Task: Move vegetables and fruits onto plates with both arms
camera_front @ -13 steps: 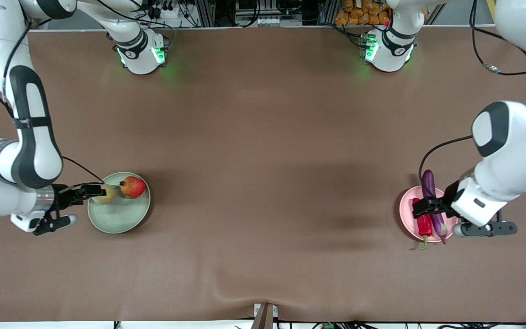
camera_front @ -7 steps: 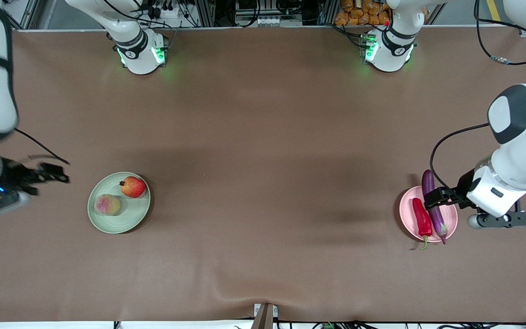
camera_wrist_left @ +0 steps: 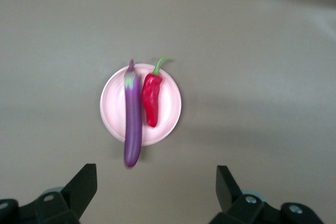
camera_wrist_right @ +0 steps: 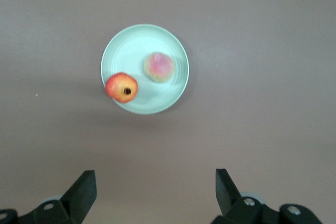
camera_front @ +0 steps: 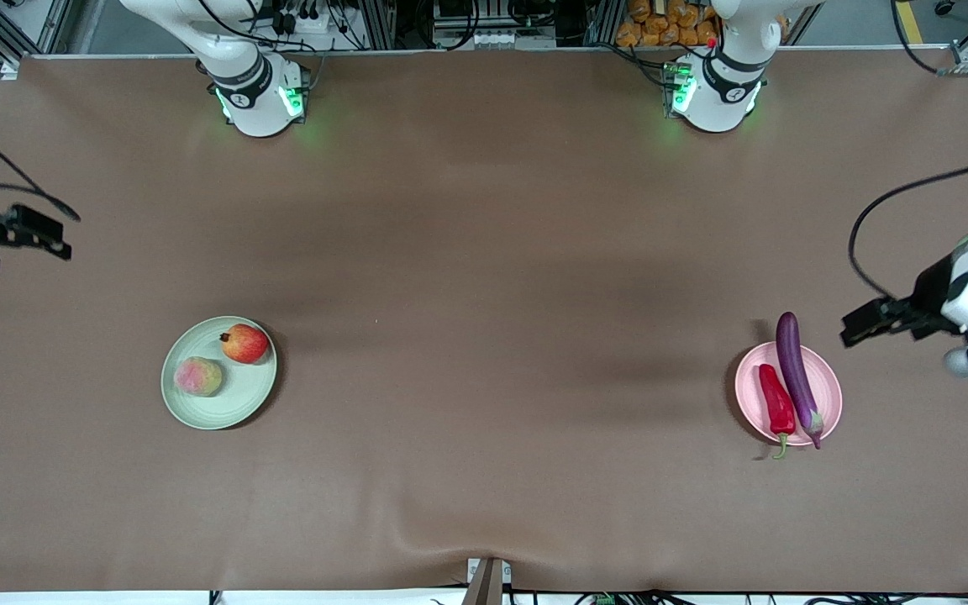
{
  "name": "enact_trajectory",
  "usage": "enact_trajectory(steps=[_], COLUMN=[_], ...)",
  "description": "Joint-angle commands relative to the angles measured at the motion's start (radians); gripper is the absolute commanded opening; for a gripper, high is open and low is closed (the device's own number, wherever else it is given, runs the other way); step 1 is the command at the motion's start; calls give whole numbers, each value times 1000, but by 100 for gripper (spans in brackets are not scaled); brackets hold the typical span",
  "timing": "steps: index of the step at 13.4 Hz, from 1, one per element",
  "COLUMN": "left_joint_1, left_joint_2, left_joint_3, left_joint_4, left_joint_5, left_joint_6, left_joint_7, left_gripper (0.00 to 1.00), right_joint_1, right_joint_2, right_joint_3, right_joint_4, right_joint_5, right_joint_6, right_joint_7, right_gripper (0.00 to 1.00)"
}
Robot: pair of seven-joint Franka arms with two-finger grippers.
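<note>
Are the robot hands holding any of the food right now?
No. The left gripper and right gripper are both open and empty. The eggplant and chili lie on the pink plate, both fruits on the green plate.

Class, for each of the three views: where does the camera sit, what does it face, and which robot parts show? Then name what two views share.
Front view: high across the table, facing both bases; left gripper and right gripper open over bare cloth.
Left wrist view: looks down on the pink plate, eggplant and chili; own fingertips show.
Right wrist view: looks down on the green plate, pomegranate and pale fruit; own fingertips show.
Shared: each wrist view's plate appears in the front view.
</note>
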Motion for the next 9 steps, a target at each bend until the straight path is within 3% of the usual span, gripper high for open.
enact_trajectory(steps=[1,4,9], left_joint_1=[6,3,4], left_joint_2=[-76,-145,-198], left_joint_3=[-6,-12,-12], left_joint_4=[-16,-20,-20], left_joint_5=[-11,-11,-12], left_joint_6=[-55,-133,-182], left_joint_7=[9,9,36], left_gripper=[100,100,100], right_joint_1=[4,36,25], right_joint_2=[-53,-51,-50], right_joint_3=[2,1,3], right_joint_4=[15,107,114], right_joint_5=[-26,-27,-10], right_joint_6=[-125,-201,-198], right_joint_7=[139,187,176], right_gripper=[100,100,100])
